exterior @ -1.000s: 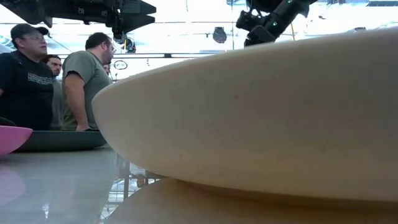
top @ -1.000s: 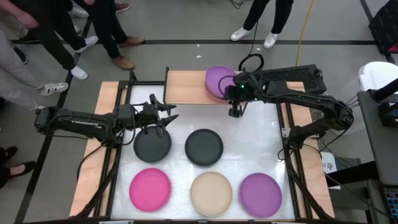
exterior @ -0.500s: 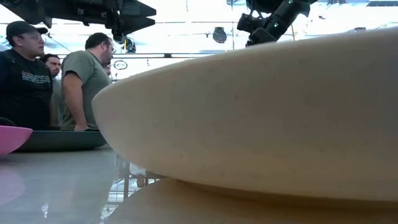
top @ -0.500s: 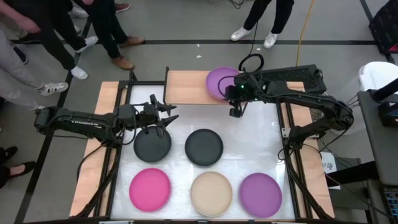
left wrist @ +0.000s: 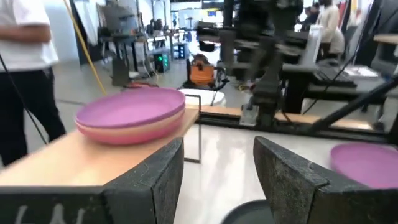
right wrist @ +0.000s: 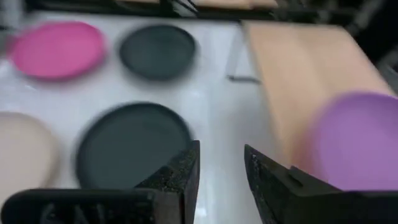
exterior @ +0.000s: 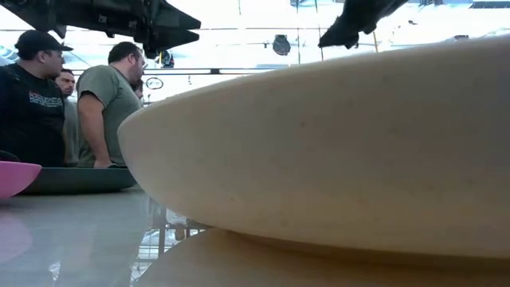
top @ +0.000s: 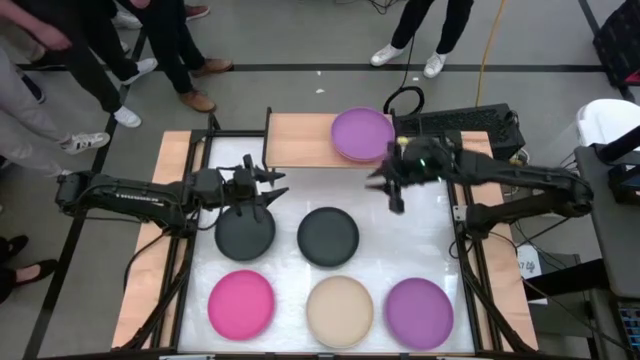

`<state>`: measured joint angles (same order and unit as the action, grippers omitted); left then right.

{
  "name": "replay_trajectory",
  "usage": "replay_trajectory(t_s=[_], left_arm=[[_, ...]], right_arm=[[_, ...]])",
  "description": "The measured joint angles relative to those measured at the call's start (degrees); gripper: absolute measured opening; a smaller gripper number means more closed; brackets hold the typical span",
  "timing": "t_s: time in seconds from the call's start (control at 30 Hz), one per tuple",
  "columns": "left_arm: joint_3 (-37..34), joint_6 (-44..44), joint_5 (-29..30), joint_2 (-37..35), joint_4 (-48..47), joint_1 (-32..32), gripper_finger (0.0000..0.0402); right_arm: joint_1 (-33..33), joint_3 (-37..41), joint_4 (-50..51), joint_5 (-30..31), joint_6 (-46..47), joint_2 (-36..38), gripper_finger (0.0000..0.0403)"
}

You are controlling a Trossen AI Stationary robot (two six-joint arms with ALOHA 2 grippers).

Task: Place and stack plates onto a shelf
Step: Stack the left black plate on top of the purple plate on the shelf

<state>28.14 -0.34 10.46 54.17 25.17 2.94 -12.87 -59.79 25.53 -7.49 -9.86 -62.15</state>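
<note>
The shelf stands at the table's far edge. On its right half a purple plate lies on a cream one, with a pink one beneath, and the left wrist view shows the same stack. Flat on the white table lie two dark grey plates, a magenta plate, a cream plate and a second purple plate. My left gripper hovers open over the far rim of the left dark grey plate. My right gripper is open, in the air just near of the shelf's right end.
Several people stand beyond the far edge, some seen in the low view. The cream plate fills most of the low view. The shelf's left half is bare wood. A white strip of table lies between the shelf and the dark grey plates.
My right gripper has drawn back from the shelf, toward the table's near and right edges, away from the purple plate. That plate has slid slightly right and stays on the cream one. My left arm has kept still.
</note>
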Motion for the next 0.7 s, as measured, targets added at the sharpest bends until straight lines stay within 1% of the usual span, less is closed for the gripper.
replay_trajectory(t_s=[0.07, 0.13, 0.23, 0.33, 0.4, 0.43, 0.53, 0.6, 0.7], left_arm=[[0.2, -0.5, -1.4, 0.0, -1.6, 0.0, 0.0200], [1.7, -1.1, -2.7, 0.0, -6.3, -0.5, 0.0200], [7.1, -3.1, -2.9, 0.0, -21.0, -1.7, 0.0200], [13.4, -7.8, -1.9, 1.6, -36.6, -3.4, 0.0200], [16.2, -12.8, -1.5, 2.2, -46.1, -4.7, 0.0200], [17.3, -16.0, -1.4, 2.7, -49.2, -5.5, 0.0200], [18.5, -26.0, -1.4, 4.6, -53.9, -7.9, 0.0200], [18.3, -29.2, -1.3, 6.6, -56.0, -9.7, 0.0200], [18.4, -31.2, 0.3, 10.0, -57.7, -12.5, 0.0200]], right_arm=[[2.8, 4.9, -6.2, -0.1, 1.2, 3.4, 0.0106], [5.6, 9.9, -13.9, 0.0, 2.2, 6.9, 0.0104], [9.4, 17.4, -25.3, 0.1, 3.2, 11.2, 0.0103], [11.9, 23.0, -33.8, 0.1, 3.3, 14.3, 0.0103], [13.0, 25.2, -36.9, 0.5, 3.3, 15.8, 0.0103], [13.6, 25.9, -37.7, 1.5, 3.3, 16.4, 0.0103], [15.2, 27.5, -37.4, 4.7, 3.3, 17.4, 0.0103], [15.9, 27.8, -37.3, 6.1, 3.2, 17.6, 0.0102], [16.7, 27.8, -37.5, 6.2, 2.9, 17.6, 0.0102]])
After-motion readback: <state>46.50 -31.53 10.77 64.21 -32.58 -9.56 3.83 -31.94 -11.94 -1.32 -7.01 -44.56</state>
